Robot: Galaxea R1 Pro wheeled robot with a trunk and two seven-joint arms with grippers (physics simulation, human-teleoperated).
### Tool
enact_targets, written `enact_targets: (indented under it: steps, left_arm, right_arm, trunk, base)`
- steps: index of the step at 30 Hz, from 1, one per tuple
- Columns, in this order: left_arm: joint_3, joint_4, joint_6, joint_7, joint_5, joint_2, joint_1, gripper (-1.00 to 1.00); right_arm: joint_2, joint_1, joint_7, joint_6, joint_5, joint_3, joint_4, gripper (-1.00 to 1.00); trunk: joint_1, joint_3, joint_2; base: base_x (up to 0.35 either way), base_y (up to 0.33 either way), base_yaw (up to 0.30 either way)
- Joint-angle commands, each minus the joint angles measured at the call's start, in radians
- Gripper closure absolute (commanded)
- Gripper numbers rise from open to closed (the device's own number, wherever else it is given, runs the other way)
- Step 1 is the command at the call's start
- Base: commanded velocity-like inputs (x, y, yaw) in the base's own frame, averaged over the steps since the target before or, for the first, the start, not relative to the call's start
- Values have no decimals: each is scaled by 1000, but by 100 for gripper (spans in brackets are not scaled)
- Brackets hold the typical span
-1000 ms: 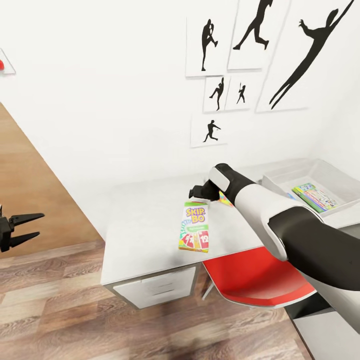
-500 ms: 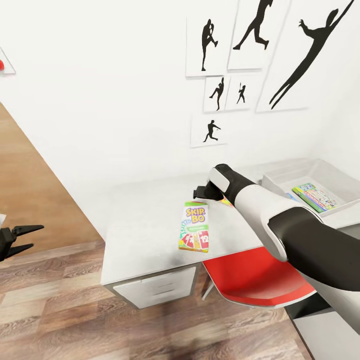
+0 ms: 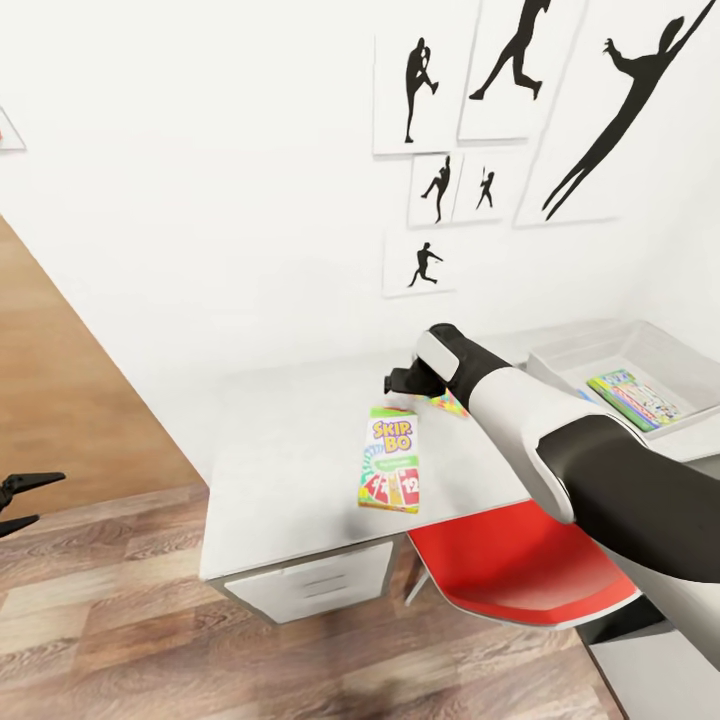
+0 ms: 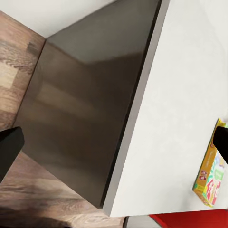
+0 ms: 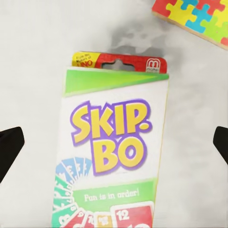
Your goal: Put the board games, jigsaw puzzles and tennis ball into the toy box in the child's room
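Observation:
The SKIP-BO board game (image 3: 390, 460) lies flat on the pale table (image 3: 290, 440). My right gripper (image 3: 398, 382) hovers just past the box's far end, open. In the right wrist view the SKIP-BO box (image 5: 111, 152) sits directly between the spread fingertips (image 5: 9, 149). A jigsaw puzzle (image 3: 447, 403) lies beside the gripper, partly hidden by my forearm; its corner (image 5: 199, 16) shows in the right wrist view. The toy box (image 3: 585, 340) stands at the table's right end with a green-edged board game (image 3: 632, 397) inside. My left gripper (image 3: 20, 500) hangs open, low at the far left over the floor.
A red chair (image 3: 520, 570) is tucked under the table below my right arm. Drawers (image 3: 310, 585) sit under the table's near-left corner. Black silhouette pictures (image 3: 440, 190) hang on the white wall. In the left wrist view, the table's edge (image 4: 137, 114) and the SKIP-BO box (image 4: 211, 175) appear.
My left gripper has sunk lower and further toward the left edge. The head view has shifted slightly. My right gripper stays over the SKIP-BO box's far end.

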Motion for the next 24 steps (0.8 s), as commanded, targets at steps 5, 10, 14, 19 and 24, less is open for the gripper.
enact_targets:
  steps: [5,10,14,19,24]
  left_arm:
    - [2,5,4,-10,-12,-5,-1,-100]
    - [1,28,4,-9,-13,-9,-1,-100]
    - [1,35,4,-9,-13,-9,-1,-100]
    - [1,38,4,-9,-13,-10,-1,-100]
    - [0,42,3,-8,-14,-10,-1,-100]
  right_arm:
    - [0,-1,-8,2,-13,5,-4,-100]
    - [0,0,-8,3,-13,3,-5,-100]
    - [0,1,-8,3,-13,3,-5,-100]
    - [0,3,-10,0,-13,3,-5,-100]
    - [0,6,-13,-5,-12,3,-4,-100]
  trunk:
    - [1,-2,-2]
    - [1,-2,-2]
    - [1,-2,-2]
    - [1,-2,-2]
    - [1,-2,-2]
  base:
    - [42,12,0]
    - [8,124,0]
    - [2,107,0]
    - [0,173,0]
    - [0,260,0]
